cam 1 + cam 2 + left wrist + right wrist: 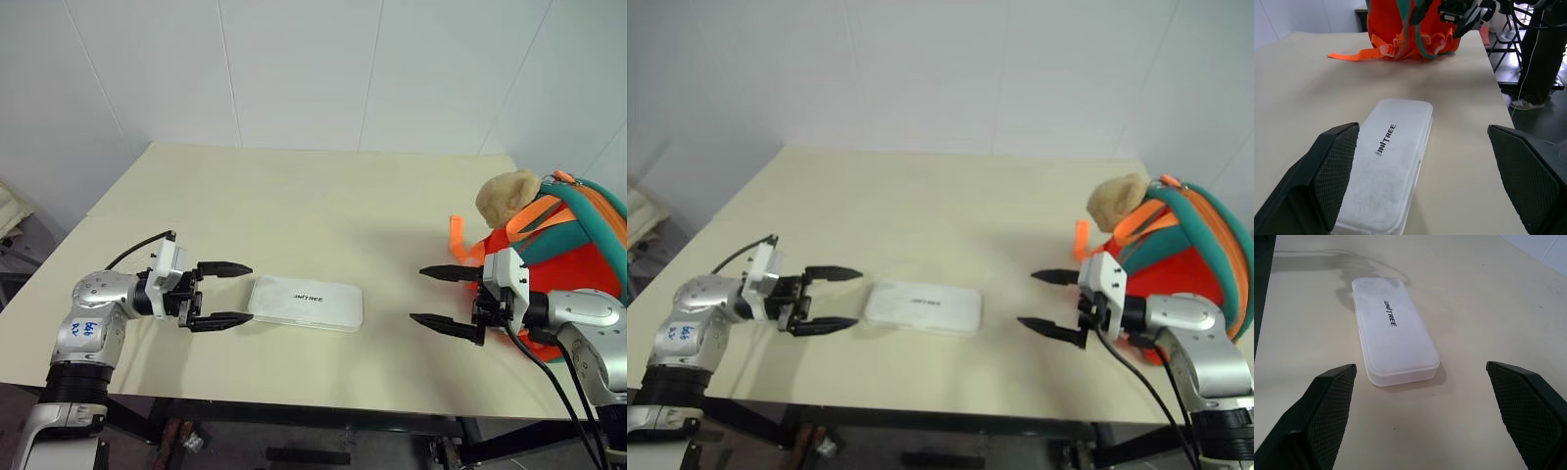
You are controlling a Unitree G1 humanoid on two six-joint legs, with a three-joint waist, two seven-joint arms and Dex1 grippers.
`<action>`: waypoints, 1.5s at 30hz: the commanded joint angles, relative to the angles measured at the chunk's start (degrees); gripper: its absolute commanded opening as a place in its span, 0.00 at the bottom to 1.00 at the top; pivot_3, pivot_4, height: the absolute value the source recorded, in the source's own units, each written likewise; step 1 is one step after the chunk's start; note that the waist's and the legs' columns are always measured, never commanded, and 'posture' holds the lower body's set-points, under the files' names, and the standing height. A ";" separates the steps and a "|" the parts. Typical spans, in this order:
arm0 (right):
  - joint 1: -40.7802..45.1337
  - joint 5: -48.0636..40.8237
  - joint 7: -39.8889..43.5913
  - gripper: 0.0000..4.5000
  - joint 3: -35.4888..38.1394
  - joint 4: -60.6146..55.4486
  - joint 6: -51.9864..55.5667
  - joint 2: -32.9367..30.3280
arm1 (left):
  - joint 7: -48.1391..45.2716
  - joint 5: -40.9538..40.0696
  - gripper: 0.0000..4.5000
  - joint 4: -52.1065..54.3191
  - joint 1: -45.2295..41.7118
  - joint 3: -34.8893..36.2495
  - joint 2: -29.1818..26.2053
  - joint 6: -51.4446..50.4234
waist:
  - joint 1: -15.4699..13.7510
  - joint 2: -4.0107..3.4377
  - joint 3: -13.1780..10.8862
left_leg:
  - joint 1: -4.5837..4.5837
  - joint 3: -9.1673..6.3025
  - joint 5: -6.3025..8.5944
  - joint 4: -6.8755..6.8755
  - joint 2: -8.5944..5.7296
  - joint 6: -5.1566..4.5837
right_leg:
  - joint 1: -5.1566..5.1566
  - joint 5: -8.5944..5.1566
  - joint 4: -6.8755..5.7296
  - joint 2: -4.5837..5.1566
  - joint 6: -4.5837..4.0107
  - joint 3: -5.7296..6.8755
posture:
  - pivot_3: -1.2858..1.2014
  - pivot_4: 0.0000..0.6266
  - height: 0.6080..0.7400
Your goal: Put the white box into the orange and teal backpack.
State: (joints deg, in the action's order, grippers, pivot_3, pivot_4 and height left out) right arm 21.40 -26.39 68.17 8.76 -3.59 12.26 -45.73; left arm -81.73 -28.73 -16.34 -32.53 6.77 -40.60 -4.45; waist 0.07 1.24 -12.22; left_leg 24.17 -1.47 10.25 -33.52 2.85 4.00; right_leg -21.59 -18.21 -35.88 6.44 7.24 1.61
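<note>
Currently the white box (pixel 306 303) lies flat near the table's (pixel 294 196) front edge, long axis running between the grippers. Left gripper (pixel 221 294), wide open and empty, nearly touches its end; right gripper (pixel 443 299), likewise open and empty, stands farther off, beside the orange and teal backpack (pixel 568 255) at the right edge.

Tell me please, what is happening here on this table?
A humanoid robot is getting ready to put the white box into the orange and teal backpack. The box lies flat on the table, not held. The left end effector is open, close to one short end of the box. The right end effector is also open, facing the other end but farther away. The backpack stands at the table's right edge, behind the right arm.
</note>
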 commanded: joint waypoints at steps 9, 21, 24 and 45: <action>4.40 0.74 0.19 1.00 -3.10 1.73 -1.00 1.95 | 4.23 0.06 1.00 2.52 3.01 3.66 -2.66 -0.80 | 0.17 0.00 0.00 | -0.04 0.28 0.04 -0.01 0.00 -0.06 | -0.11 0.07 -0.01 -0.01 0.12 -0.32 | 0.52 0.24 1.00; 7.58 11.32 -7.64 0.34 -11.87 7.04 -1.84 7.07 | 3.11 3.82 0.39 -10.11 5.77 6.15 -6.28 7.13 | -0.02 0.02 0.01 | 0.02 0.58 0.14 -0.01 0.03 -0.11 | -0.39 0.07 -0.02 0.00 0.13 -0.56 | 0.52 0.24 1.00; 8.01 13.44 -8.93 0.11 -13.08 9.46 -1.93 7.91 | 4.45 5.64 0.17 -12.17 4.56 4.77 -5.25 8.75 | -0.01 0.04 0.02 | 0.02 0.58 0.14 -0.01 0.03 -0.11 | -0.39 0.08 -0.02 -0.01 0.13 -0.56 | 0.52 0.24 1.00; 7.73 18.27 -15.42 0.00 -15.70 7.52 6.56 13.35 | 16.28 14.14 0.01 -20.25 -1.99 -0.75 5.08 12.53 | 0.04 0.04 0.03 | 0.04 0.70 0.14 -0.10 0.03 -0.11 | -0.46 0.18 -0.12 -0.03 0.32 -0.71 | 0.52 0.24 1.00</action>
State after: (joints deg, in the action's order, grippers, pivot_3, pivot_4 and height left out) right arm 29.71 -7.18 52.95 -7.44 6.82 17.88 -32.17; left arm -65.94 -13.92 -38.73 -34.29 5.63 -35.91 8.16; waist 0.12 1.28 -12.19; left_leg 24.21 -0.77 10.38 -33.62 2.88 3.89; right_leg -22.05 -18.03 -36.00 6.41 7.56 0.90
